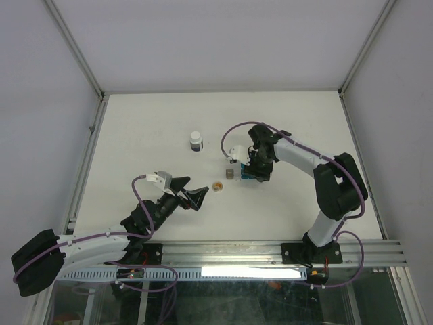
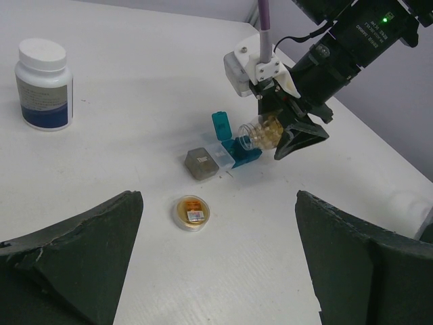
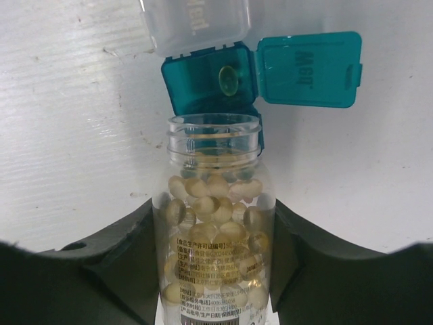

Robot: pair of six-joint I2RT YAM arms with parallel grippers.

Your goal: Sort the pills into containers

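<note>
Here, the right gripper (image 1: 256, 170) is clamped on a clear bottle (image 3: 215, 257), its fingers (image 3: 115, 271) pressed against the bottle's two sides. The bottle is uncapped, packed with pale yellow pills (image 3: 213, 196), and tipped so that its mouth points at the teal box (image 3: 203, 81); that box lies on the white table (image 1: 149, 128) with its teal lid (image 3: 310, 68) swung open to one side, and a single pill (image 3: 228, 79) sits in the open compartment; a clear lid (image 3: 193, 24) stands open just beyond it. In the left wrist view the bottle's mouth hangs just over the teal box; whether the two touch I cannot tell. The grey box (image 2: 201, 163) sits just beside the teal one, on the side toward the left arm; a small round cap (image 2: 191, 212), amber inside, lies flat on the table near the grey box, between it and the left gripper (image 1: 191, 191). That gripper hovers well above the table with its jaws spread wide and nothing between them. A white bottle (image 2: 44, 84) with a blue-banded label stands upright and capped, well apart from the boxes, farther out on the table.
</note>
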